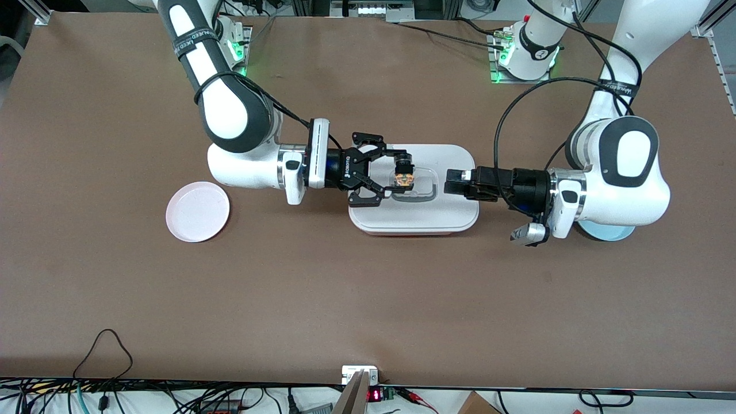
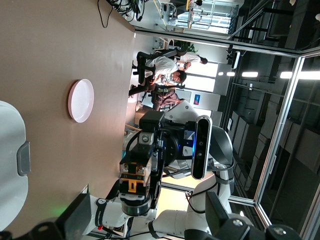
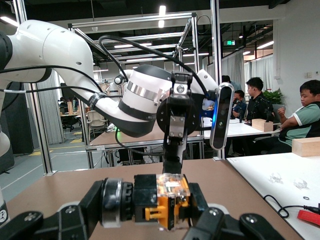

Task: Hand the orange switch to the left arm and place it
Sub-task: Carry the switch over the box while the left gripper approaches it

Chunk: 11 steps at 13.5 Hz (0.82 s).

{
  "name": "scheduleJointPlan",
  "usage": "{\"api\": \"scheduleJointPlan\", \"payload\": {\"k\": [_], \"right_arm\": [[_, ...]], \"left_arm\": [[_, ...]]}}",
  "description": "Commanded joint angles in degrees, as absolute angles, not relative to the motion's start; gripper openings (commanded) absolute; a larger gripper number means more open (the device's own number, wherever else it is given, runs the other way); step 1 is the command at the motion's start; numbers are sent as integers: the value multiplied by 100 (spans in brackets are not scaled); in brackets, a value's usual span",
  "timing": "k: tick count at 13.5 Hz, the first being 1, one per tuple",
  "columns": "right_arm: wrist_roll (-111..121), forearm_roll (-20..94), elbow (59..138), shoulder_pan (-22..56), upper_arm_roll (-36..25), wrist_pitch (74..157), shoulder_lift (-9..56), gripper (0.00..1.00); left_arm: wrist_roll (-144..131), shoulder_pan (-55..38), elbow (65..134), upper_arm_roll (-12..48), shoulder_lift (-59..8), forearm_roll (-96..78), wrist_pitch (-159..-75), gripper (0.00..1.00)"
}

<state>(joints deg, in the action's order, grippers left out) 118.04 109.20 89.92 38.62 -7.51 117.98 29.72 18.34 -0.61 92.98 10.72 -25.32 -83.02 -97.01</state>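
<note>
My right gripper is shut on the orange switch and holds it in the air over the recessed handle of the white box. In the right wrist view the switch lies lengthwise between the fingers, with its black cap at one finger and its orange body at the other. My left gripper is open and empty over the box's end toward the left arm, pointing at the switch with a gap between them. In the left wrist view its fingers stand wide apart, and the switch shows farther off between them.
A pink plate lies on the brown table toward the right arm's end; it also shows in the left wrist view. A blue plate lies mostly hidden under the left arm. The box's grey clasp is in view.
</note>
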Motion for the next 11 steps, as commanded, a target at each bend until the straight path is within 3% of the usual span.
{"api": "scheduleJointPlan", "payload": {"k": [1,11], "right_arm": [[11769,11039,8833,3929,-791,11883,3050,0],[11777,11030,8824,3894,-809,11865,3041,1]], "left_arm": [[2152,-158,9193,1063,-2785,-8516,-9764,100],[2109,-694,9465,1142,-2813,-8938,-9993,100]]}}
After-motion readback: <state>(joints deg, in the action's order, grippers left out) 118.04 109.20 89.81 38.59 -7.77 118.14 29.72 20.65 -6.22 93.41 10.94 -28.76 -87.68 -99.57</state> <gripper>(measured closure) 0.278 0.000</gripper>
